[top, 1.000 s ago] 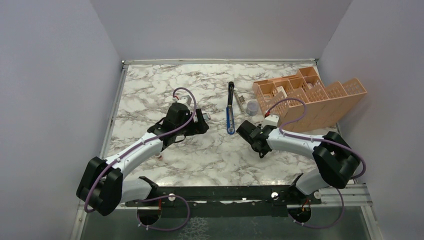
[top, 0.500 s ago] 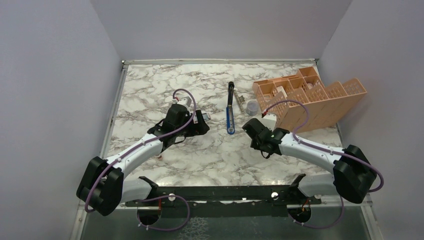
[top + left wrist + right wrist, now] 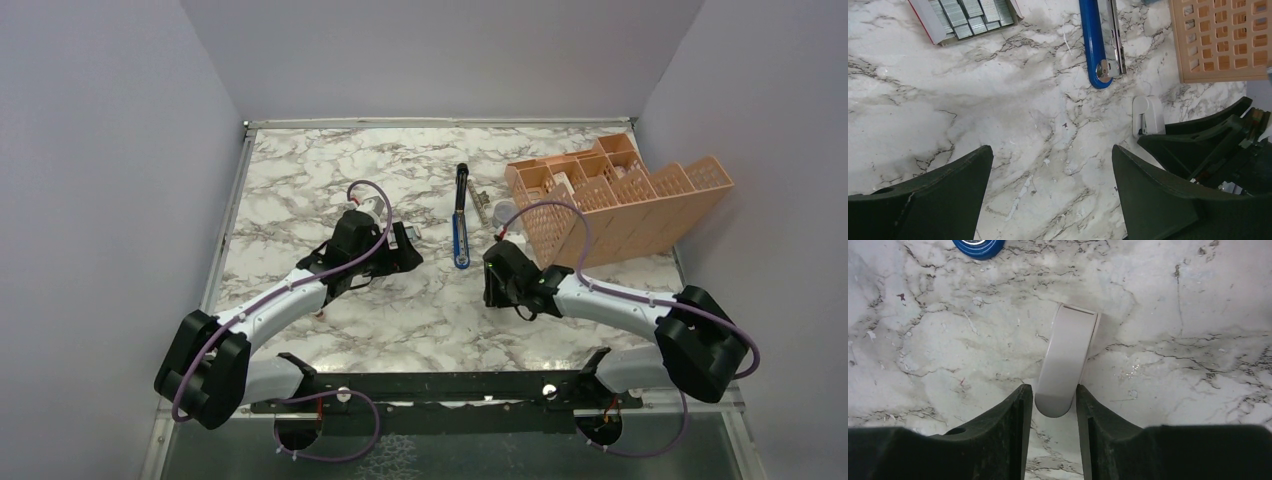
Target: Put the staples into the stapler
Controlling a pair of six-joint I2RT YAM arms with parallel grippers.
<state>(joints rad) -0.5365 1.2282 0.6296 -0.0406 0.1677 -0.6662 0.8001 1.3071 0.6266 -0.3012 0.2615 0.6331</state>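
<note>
blue-and-black slim stapler (image 3: 460, 222), one, lies open on the marble table (image 3: 300, 170). one red-and-white box of silvery staples (image 3: 973, 15) sits left of it. one peach lattice organiser (image 3: 640, 200) stands at right. one small white rounded plastic piece (image 3: 1067, 365) lies between the right gripper (image 3: 1054, 390) fingers; whether pinched, i cannot tell. left gripper (image 3: 1052, 155) is spread wide, empty. since a second ago, the right elbow has swung outward.

Both arms, the left arm (image 3: 280, 300) and the right arm (image 3: 610, 300), reach from the near edge toward the middle of the tabletop (image 3: 300, 170). The left gripper (image 3: 1050, 152) has its fingers spread wide. The right gripper (image 3: 1053, 390) (pointing down) has only a narrow gap between its fingers.
</note>
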